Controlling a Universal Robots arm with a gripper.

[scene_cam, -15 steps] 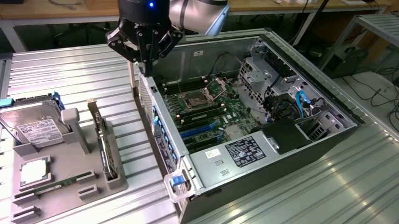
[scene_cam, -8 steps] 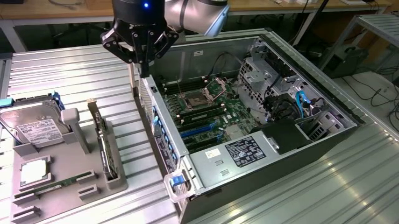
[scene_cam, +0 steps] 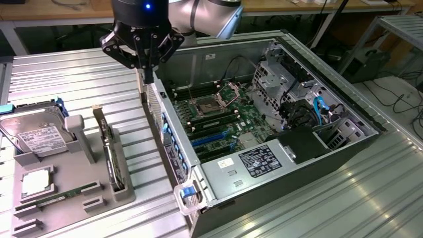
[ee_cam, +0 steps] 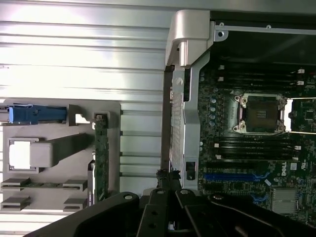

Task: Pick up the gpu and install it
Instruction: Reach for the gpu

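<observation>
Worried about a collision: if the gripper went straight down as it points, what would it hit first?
Probably the top edge of the computer case's rear wall, just below the shut gripper. Depth is unclear, so it might instead slip past onto the ribbed metal table beside it.

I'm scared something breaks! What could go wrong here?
The shut gripper hangs right above the computer case's wall; dropping straight down might hit it. The gpu stands on edge in a narrow slot of the gray holder, so a crooked grab could jam it.
</observation>
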